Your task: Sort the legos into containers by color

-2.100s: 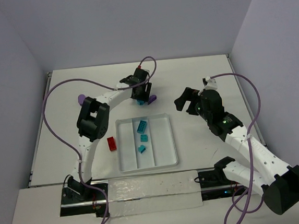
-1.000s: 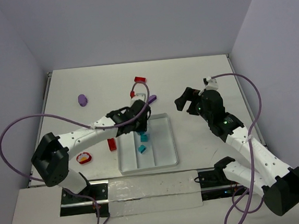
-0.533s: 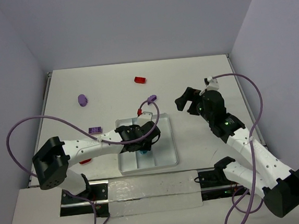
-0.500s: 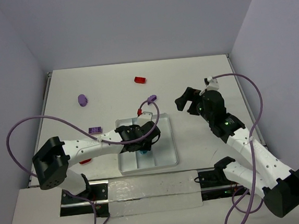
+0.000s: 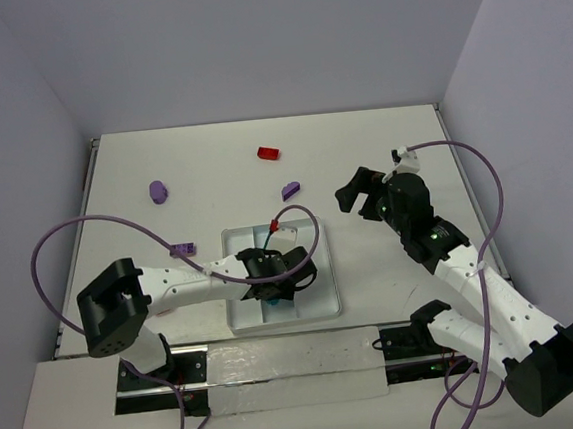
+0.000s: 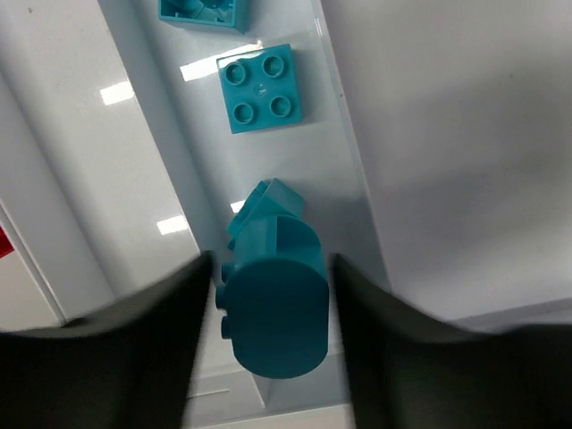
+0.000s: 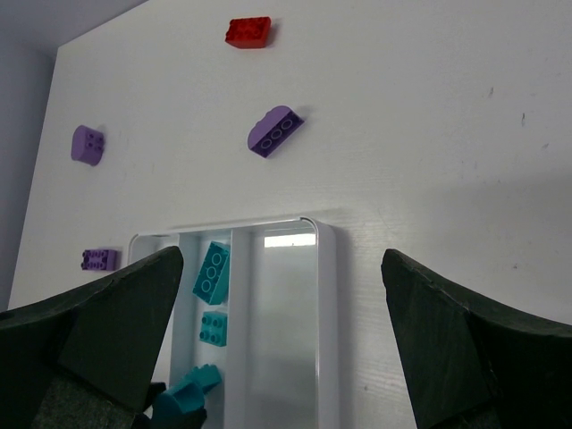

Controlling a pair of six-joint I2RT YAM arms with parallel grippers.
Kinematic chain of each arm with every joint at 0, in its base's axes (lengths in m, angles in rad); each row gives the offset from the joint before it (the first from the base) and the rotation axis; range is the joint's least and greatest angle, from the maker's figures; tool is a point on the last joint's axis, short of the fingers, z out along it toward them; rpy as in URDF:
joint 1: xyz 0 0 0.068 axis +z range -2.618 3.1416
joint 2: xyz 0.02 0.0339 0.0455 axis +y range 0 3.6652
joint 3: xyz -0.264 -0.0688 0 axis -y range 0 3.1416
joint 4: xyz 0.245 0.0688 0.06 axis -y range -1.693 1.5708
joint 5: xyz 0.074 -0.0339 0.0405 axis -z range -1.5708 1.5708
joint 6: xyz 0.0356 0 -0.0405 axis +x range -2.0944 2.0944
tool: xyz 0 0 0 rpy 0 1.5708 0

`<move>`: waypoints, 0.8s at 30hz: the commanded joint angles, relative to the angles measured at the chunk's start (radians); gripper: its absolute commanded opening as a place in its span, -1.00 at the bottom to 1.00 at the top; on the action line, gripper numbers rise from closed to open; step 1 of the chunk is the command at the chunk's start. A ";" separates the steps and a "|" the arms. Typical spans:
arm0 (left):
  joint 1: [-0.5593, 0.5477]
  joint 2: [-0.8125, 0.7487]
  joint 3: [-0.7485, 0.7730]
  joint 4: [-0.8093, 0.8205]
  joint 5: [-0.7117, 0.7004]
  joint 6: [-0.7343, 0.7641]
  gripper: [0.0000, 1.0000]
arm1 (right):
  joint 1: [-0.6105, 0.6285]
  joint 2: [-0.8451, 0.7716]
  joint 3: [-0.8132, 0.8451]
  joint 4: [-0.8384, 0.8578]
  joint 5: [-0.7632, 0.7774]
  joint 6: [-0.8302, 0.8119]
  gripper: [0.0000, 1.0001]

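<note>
White tray [image 5: 321, 290] at lower centre of the top view, my left claw [image 5: 272, 281] over it.
That claw is opening around a rounded teal brick [image 6: 273, 313] above the middle compartment, where three other teal bricks [image 6: 259, 88] lie. My right claw [image 5: 357, 190], at right, gapes wide and empty. Red bricks and three purple bricks [image 5: 158, 191] lie on the table [image 5: 380, 141].

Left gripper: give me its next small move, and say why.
Probably keep opening the left gripper and let go. It seems to be releasing a teal brick low over the tray compartment where three other teal bricks already lie. The colour matches, so only the release seems left.
</note>
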 commanded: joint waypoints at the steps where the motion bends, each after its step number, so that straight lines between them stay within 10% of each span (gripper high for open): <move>1: -0.010 -0.002 0.065 -0.047 -0.051 -0.028 0.59 | -0.009 -0.012 0.016 0.022 -0.003 0.005 1.00; 15: 0.101 -0.152 0.144 -0.133 -0.137 0.010 0.91 | -0.008 -0.018 0.004 0.045 -0.015 0.013 1.00; 24: 0.666 -0.197 0.151 0.054 0.016 0.203 0.96 | -0.008 -0.022 -0.006 0.071 -0.026 0.021 1.00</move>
